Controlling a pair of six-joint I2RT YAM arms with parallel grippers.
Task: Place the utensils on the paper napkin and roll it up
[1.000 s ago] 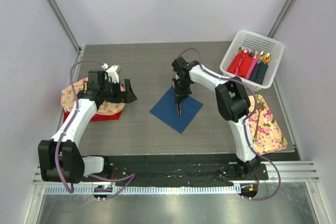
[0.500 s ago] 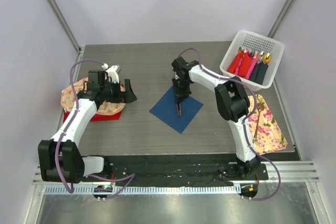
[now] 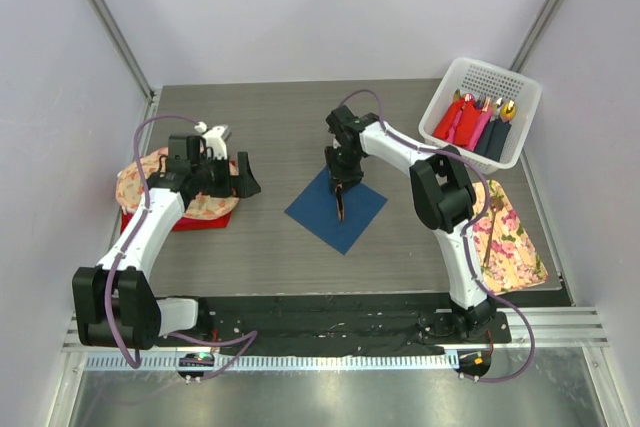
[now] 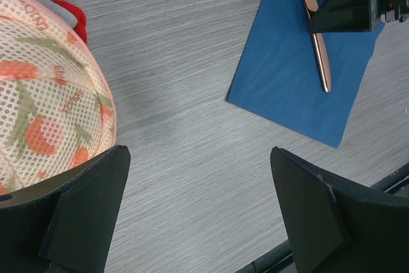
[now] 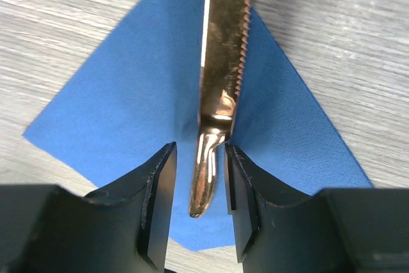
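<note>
Locating the task items: look to the middle of the counter (image 3: 260,137) for the dark blue napkin (image 3: 312,209) (image 4: 287,87), spread flat with one corner toward the arm bases. Find the copper knife (image 3: 341,205) (image 4: 317,43) lying flat on it, roughly along the sheet's middle, with the serrated edge plain in the right wrist view (image 5: 223,62).

Read the right jaws as slightly apart, lowered over the napkin, with one finger (image 5: 156,183) on each side of the knife's rounded handle end. Note a sliver of blue napkin (image 5: 128,94) between that finger and the metal, so no clamp on the knife. At the opposite finger, cannot tell whether pad and handle touch.

Read the left jaws as wide apart and holding nothing, poised above bare counter, well apart from napkin and knife. Just beside them, see a round floral mesh cover (image 4: 45,107) (image 3: 150,182) resting on a red item (image 3: 150,219) at the counter's left side.

At the far right corner, find a white basket (image 3: 490,69) holding red, pink and dark rolls. Nearer, along the right edge, find a floral cloth (image 3: 515,242).
</note>
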